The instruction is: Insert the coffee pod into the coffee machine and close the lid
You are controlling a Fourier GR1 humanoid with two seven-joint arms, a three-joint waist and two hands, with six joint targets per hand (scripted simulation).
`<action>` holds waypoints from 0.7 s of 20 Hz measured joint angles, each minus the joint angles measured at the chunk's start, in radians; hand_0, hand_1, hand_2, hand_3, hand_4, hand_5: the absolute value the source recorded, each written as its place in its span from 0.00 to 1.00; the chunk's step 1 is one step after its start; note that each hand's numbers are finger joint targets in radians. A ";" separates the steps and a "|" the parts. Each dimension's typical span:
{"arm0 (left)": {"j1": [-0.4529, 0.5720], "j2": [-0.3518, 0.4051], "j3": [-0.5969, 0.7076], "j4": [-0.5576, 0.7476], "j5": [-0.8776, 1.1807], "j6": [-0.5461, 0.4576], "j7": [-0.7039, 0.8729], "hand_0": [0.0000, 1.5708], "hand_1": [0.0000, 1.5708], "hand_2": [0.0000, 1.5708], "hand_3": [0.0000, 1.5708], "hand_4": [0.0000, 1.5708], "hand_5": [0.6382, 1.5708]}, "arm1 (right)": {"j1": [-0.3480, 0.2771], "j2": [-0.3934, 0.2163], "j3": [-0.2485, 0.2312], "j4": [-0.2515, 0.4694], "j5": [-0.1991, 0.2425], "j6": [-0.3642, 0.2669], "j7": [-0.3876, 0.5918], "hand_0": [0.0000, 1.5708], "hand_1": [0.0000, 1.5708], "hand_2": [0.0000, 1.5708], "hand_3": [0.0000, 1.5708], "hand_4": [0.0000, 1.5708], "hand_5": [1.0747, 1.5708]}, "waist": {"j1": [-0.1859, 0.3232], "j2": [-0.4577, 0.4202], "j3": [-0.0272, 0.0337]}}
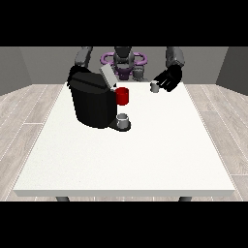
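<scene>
While the black coffee machine [92, 102] sits left of centre with its lid [108, 76] raised, the hand at the view's right [167, 79], upper right of centre, curls around the small grey coffee pod [154, 87], above the white table [145, 155].

One white table [145, 155] is standing in front of me, carrying one black coffee machine [92, 104] with one grey lid [107, 76] tilting up. One red holder [123, 96] is showing at the machine's front, and one grey cup [124, 119] is sitting on its base. One small grey coffee pod [154, 86] is showing at one black hand at the view's right [169, 79]. One robot [124, 60] is facing me.
</scene>
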 measured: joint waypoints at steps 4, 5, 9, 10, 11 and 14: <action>-0.062 0.003 0.021 -0.002 -0.002 0.003 0.036 0.81 0.81 0.85 0.82 0.35 1.00 | -0.012 0.009 0.021 -0.005 0.002 0.011 -0.027 0.00 0.00 0.00 0.00 0.30 1.00 | -0.036 0.028 -0.0002; -0.063 -0.001 0.024 -0.001 -0.002 0.003 0.043 0.80 0.80 0.85 0.82 0.34 1.00 | -0.005 0.004 0.025 -0.011 -0.001 0.025 -0.023 0.00 0.00 0.00 0.00 0.30 1.00 | -0.045 0.022 -0.0001; -0.121 0.009 0.040 -0.005 -0.007 0.002 0.076 0.65 0.65 0.77 0.78 0.32 1.00 | -0.021 -0.005 0.024 -0.027 -0.011 0.036 -0.022 0.00 0.00 0.00 0.00 0.32 1.00 | -0.073 0.036 -0.0002; -0.140 0.011 0.044 -0.007 -0.007 -0.002 0.086 0.79 0.79 0.82 0.79 0.33 1.00 | -0.028 -0.007 0.024 -0.027 -0.010 0.038 -0.024 0.00 0.00 0.00 0.00 0.32 1.00 | -0.078 0.040 -0.0002; -0.161 0.015 0.050 -0.005 -0.006 -0.009 0.103 0.81 0.81 0.83 0.79 0.33 1.00 | -0.036 -0.004 0.027 -0.029 -0.009 0.034 -0.014 0.00 0.00 0.00 0.00 0.33 1.00 | -0.084 0.041 -0.0002; -0.213 0.035 0.079 0.008 0.009 -0.031 0.132 0.79 0.79 0.80 0.76 0.30 1.00 | -0.054 -0.004 0.035 -0.053 -0.010 0.037 0.009 0.00 0.00 0.00 0.00 0.32 1.00 | -0.111 0.050 -0.0002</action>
